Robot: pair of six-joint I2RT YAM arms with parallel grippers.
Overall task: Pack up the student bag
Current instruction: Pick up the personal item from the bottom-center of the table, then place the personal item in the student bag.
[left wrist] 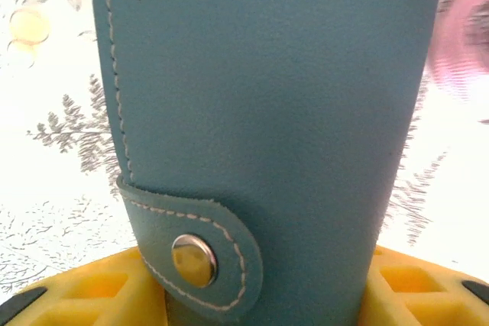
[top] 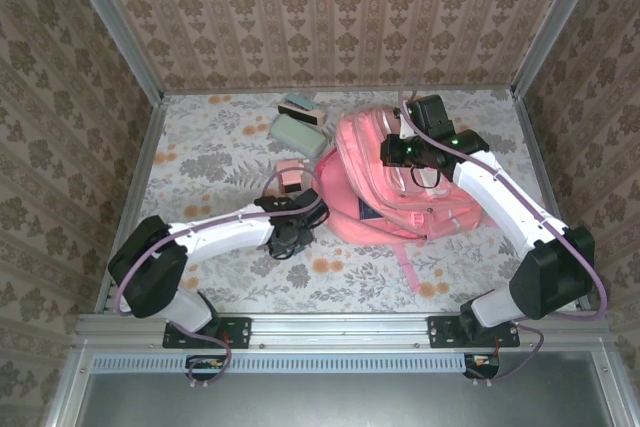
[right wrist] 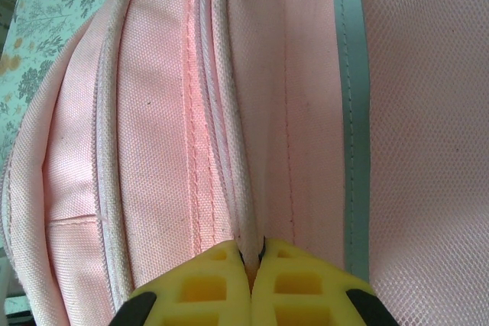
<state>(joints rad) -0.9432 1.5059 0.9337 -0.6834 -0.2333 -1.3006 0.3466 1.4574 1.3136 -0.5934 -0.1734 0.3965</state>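
Right up against your left wrist camera stands a teal wallet [left wrist: 267,112], stitched leather with its flap snapped over the lower left edge. Your left gripper [left wrist: 252,295] has its yellow fingers [left wrist: 84,288] apart, one on each side of the wallet's base. You cannot tell whether they press on it or only flank it.

From above, the flowered table [top: 200,147] spreads beneath everything. On its right-hand half, towards the back, lies the student bag [top: 370,182], pink and the biggest thing you have there, with one strap [top: 410,272] trailing towards the near edge. Your right arm [top: 500,197] reaches over the bag from the right. Its right gripper [right wrist: 250,265] is pinched together on a corded seam of the bag, with the pale stripe [right wrist: 351,112] running just beside it. Your left arm [top: 220,237] lies low across the table, its wrist near the bag's left side.

Left of the bag, at the back, you have a pale green case [top: 297,133] with another small box [top: 302,107] just behind it. A small pink box [top: 290,177] sits nearer the left wrist. Smallest is the wallet's metal snap [left wrist: 194,259].
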